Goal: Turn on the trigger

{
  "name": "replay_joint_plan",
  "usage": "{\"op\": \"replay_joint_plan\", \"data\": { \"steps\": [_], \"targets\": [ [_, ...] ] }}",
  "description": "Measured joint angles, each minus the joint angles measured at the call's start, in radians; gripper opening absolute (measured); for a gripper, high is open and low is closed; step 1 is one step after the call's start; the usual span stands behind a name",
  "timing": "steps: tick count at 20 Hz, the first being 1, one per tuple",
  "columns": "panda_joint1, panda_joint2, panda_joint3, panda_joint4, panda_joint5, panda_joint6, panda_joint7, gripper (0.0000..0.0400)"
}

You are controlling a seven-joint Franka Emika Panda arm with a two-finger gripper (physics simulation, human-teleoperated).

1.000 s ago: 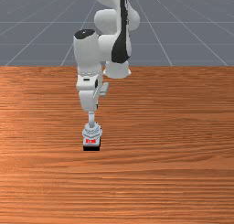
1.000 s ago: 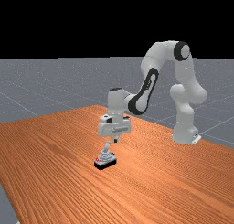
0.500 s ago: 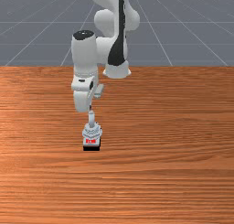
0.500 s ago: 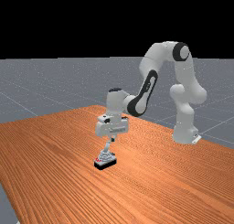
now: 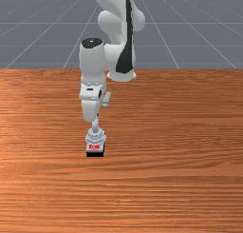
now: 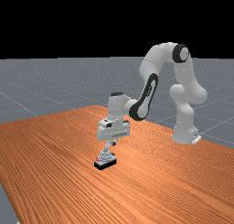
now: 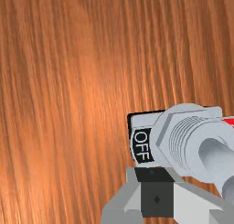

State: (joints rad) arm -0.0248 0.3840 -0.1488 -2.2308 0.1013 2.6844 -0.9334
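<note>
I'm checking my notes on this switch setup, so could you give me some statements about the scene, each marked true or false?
1. The switch sits on the wooden table. True.
2. The black label in the wrist view reads "ON". False: it reads "OFF".
3. The gripper is higher than the switch's black base. True.
4. The arm's foot stands on the far view's left. False: it stands on the far view's right.
5. The red marking is on the side of the switch that faces the front camera. True.
6. The lever is bright green. False: it is grey.
</note>
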Motion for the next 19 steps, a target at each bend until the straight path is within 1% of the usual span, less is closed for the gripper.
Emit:
{"op": "replay_joint_plan", "data": {
  "steps": [2,3,4,5,10,14,19],
  "targets": [
    [-0.003,-0.004,0.019,-0.005,0.02,0.001,-0.006,0.0],
    [-0.012,-0.005,0.036,-0.005,0.041,-0.002,-0.023,0.0],
    [-0.012,-0.006,0.04,-0.006,0.046,-0.002,-0.024,0.0],
    [-0.02,-0.007,0.05,-0.005,0.069,-0.007,-0.025,0.0],
    [-0.02,-0.002,0.032,0.002,0.077,-0.008,0.018,0.0],
    [-0.058,0.006,0.053,0.019,0.074,-0.021,-0.092,0.0],
    [-0.06,0.048,0.059,0.146,0.068,-0.081,-0.098,0.0]
  ]
}}
